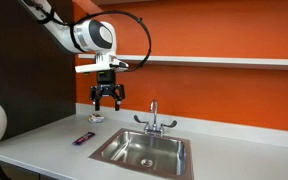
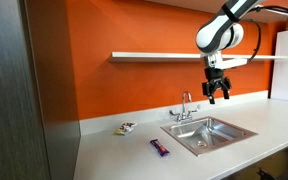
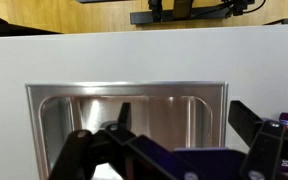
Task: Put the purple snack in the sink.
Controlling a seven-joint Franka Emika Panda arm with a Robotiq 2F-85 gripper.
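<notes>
The purple snack lies flat on the pale counter beside the sink, and it shows in both exterior views. The sink is a steel basin with a chrome faucet. My gripper hangs open and empty in the air, well above the counter and between the snack and the faucet. In the wrist view the open fingers frame the steel basin below.
A small pale crumpled snack packet lies on the counter near the orange wall. A white shelf runs along the wall above the faucet. A dark cabinet side stands at the counter's end.
</notes>
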